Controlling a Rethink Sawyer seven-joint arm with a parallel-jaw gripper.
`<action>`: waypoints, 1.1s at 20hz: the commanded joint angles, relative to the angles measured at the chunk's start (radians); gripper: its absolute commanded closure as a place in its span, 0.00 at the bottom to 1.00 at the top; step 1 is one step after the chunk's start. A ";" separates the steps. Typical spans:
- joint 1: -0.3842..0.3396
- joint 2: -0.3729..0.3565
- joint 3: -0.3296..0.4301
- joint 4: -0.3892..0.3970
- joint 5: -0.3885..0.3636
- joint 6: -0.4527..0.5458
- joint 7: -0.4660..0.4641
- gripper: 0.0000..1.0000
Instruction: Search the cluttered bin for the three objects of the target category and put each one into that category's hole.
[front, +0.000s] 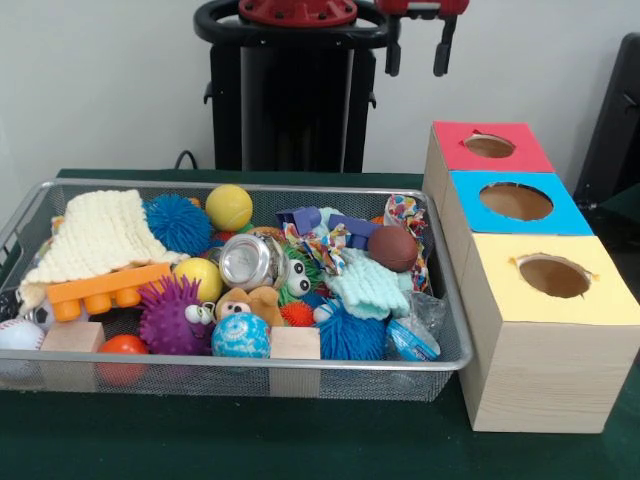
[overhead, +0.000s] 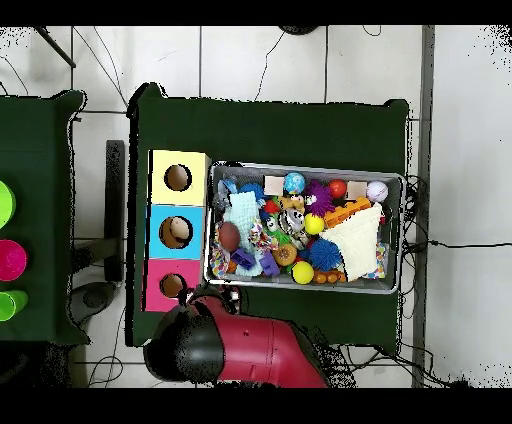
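A wire mesh bin (front: 200, 378) holds a heap of toys: a yellow ball (front: 229, 207), a brown ball (front: 392, 247), a patterned blue ball (front: 241, 337), a red ball (front: 123, 347), a baseball (front: 20, 335), and blue (front: 178, 222) and purple (front: 170, 315) spiky balls. To its right stand three wooden boxes with round holes, topped red (front: 450, 140), blue (front: 570, 215) and yellow (front: 500, 285). My gripper (front: 418, 50) hangs open and empty high above the bin's far right corner, behind the red box. The overhead view shows the bin (overhead: 300, 166) and the arm's red and black body.
Also in the bin are a cream knit cloth (front: 100, 238), an orange toy brick (front: 100, 288), two wooden blocks (front: 295, 345), a glass jar (front: 248, 262), a mint glove (front: 365, 285) and patterned fabric. Green cloth covers the table (front: 300, 440).
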 joint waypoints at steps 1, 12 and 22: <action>-0.044 -0.112 0.107 0.153 0.053 -0.076 0.056 0.00; -0.088 -0.216 0.078 0.101 0.097 0.093 0.002 0.00; -0.098 -0.241 0.076 0.036 0.088 0.167 0.005 0.00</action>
